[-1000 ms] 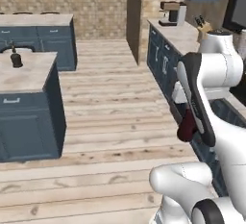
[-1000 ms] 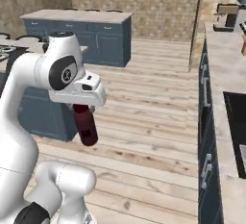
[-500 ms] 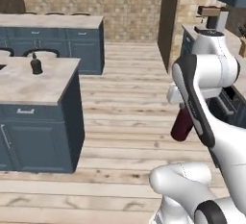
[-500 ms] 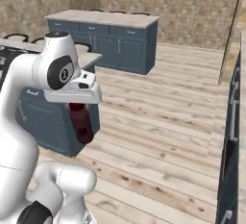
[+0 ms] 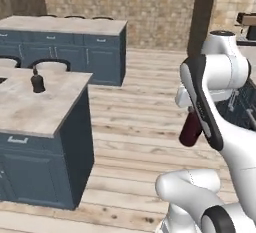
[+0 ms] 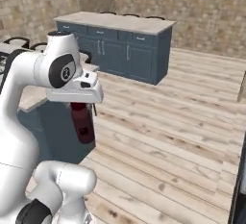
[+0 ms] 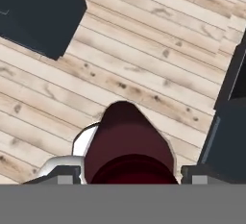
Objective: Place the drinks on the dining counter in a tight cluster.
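My gripper [image 6: 82,104] is clamped on the dark-red bottle [image 6: 83,123], which hangs straight down from between my fingers above the plank floor [image 6: 168,146]. In the hand view the bottle [image 7: 129,146] sits right at the finger tips, its body running away from the camera toward the floor boards below.

From the left base view the same bottle [image 5: 190,127] shows just under my hand [image 5: 191,108], upright, partly hidden by my forearm.

The dining counter [image 5: 35,109] lies off to the left of my gripper and well apart from it, its beige top at roughly the height of the held bottle. The squat black bottle [image 5: 37,81] stands upright on that top, far from my fingers. I cannot tell where the water bottle is.
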Available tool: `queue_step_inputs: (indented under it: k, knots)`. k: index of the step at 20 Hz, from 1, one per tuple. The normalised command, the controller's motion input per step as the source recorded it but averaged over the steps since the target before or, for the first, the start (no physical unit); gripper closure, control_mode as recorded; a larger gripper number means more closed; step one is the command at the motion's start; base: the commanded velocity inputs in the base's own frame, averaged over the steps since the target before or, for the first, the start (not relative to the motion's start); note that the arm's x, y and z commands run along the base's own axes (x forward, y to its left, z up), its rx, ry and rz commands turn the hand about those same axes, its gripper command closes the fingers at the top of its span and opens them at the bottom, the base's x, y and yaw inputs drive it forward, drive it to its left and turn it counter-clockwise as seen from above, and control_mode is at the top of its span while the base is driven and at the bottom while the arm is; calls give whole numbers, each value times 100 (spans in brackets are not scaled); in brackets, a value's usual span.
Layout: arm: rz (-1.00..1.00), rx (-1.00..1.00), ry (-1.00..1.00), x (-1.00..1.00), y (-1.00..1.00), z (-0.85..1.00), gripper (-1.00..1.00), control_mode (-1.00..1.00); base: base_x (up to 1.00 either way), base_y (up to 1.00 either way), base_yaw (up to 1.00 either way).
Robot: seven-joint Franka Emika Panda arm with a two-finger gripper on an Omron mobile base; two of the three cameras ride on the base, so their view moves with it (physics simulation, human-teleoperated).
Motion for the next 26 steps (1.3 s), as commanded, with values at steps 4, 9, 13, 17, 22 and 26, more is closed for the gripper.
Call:
queue_step_inputs:
  k: [4, 9, 13, 17, 22, 26]
  knots:
    - [0, 0, 0, 0, 0, 0, 100, 100, 99, -7, 67]
    - [0, 0, 0, 0, 0, 0, 100, 100, 67, 2, 44]
    - [0, 0, 0, 0, 0, 0, 100, 100, 100, -24, 50]
    - [0, 0, 0, 0, 0, 0, 100, 100, 100, -33, 67]
    - [0, 0, 0, 0, 0, 0, 100, 100, 100, -37, 71]
    - [0, 0, 0, 0, 0, 0, 100, 100, 98, -76, 58]
